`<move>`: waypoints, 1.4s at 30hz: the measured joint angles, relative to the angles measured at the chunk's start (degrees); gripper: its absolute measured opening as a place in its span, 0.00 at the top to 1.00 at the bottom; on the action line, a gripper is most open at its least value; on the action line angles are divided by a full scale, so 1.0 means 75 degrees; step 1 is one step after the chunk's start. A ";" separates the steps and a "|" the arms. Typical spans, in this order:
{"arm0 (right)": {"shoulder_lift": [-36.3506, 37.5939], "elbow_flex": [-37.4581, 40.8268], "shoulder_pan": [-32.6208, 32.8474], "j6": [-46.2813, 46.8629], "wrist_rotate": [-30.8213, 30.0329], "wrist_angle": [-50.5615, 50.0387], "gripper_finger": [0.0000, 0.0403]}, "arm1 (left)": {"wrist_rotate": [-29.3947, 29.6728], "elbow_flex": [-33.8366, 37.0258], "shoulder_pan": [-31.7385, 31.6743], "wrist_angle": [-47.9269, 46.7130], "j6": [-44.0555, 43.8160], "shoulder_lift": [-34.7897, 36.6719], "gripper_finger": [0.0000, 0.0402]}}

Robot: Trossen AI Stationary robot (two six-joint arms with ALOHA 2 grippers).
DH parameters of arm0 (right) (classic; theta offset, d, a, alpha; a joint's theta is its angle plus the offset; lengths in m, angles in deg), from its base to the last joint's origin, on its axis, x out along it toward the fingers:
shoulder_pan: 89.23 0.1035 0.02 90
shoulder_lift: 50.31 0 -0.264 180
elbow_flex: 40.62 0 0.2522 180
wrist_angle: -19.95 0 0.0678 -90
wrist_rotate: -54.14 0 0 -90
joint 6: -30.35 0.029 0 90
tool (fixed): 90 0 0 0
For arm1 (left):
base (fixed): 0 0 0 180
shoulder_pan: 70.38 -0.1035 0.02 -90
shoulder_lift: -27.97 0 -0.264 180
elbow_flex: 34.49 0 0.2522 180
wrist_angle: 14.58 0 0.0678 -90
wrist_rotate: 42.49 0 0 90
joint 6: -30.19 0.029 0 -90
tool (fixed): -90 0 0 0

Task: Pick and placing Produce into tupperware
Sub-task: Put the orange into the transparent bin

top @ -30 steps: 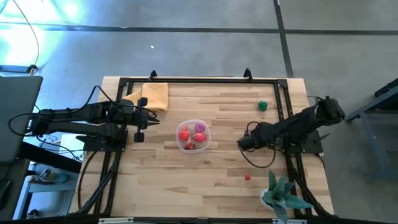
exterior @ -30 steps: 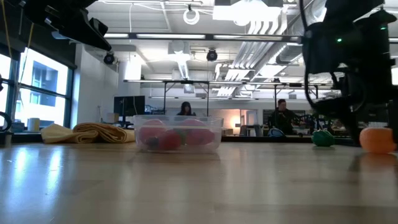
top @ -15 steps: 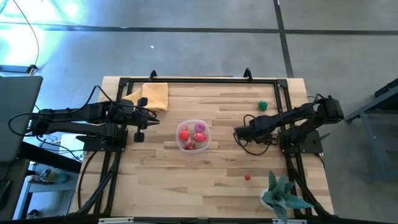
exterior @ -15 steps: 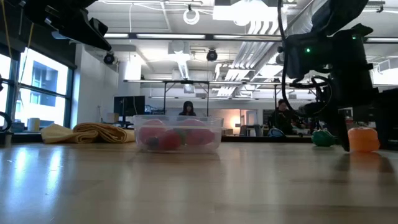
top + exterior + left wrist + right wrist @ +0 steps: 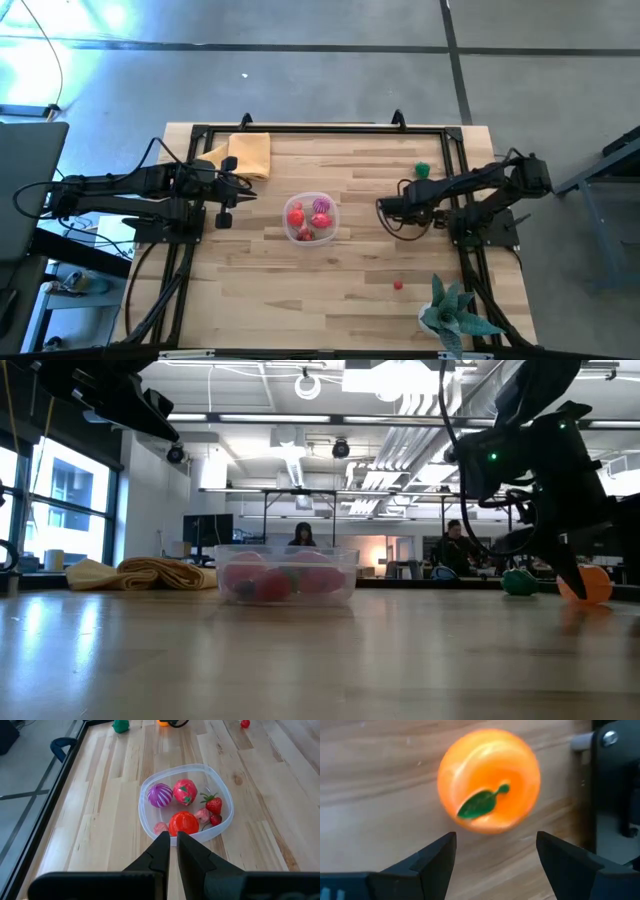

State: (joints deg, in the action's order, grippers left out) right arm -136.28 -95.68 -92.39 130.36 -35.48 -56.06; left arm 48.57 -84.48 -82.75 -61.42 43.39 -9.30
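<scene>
At nine o'clock on the counter point(image 5: 330, 290) the left claw point(image 5: 246, 195) waits, pinched shut and empty. In the middle sits the clear tub point(image 5: 311, 218) with red and purple toys inside. At three o'clock the right claw point(image 5: 495, 852) gapes wide, empty, facing the toy orange point(image 5: 489, 780). I think it is picking; next it must slide around the orange and squeeze.

Folded yellow cloth point(image 5: 246, 153) at eleven o'clock on wooden table point(image 5: 330, 300); spiky teal plant point(image 5: 452, 312) at five; two people point(image 5: 299, 536) seated beyond.
</scene>
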 joint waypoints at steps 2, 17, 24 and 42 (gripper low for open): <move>0.0000 0.0000 -0.0143 -0.0018 -0.0026 -0.0086 0.34 | 0.0000 0.0000 0.0001 0.0000 0.0000 0.0000 0.94; 0.0003 0.0000 -0.1704 -0.1782 -0.0116 0.0044 0.34 | 0.0000 0.0000 -0.0001 0.0000 -0.0001 0.0001 0.94; 0.0003 0.0000 -0.2264 -0.2693 -0.0105 0.0750 0.34 | -0.0002 0.0000 -0.0001 0.0000 -0.0001 0.0000 0.94; 0.0003 0.0000 -0.2287 -0.3300 -0.0062 0.2394 0.34 | 0.0000 0.0000 0.0001 0.0000 0.0001 0.0000 0.94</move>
State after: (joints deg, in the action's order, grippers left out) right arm -136.26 -95.68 -109.55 105.61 -35.95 -38.10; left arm 48.57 -84.48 -82.74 -61.42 43.40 -9.30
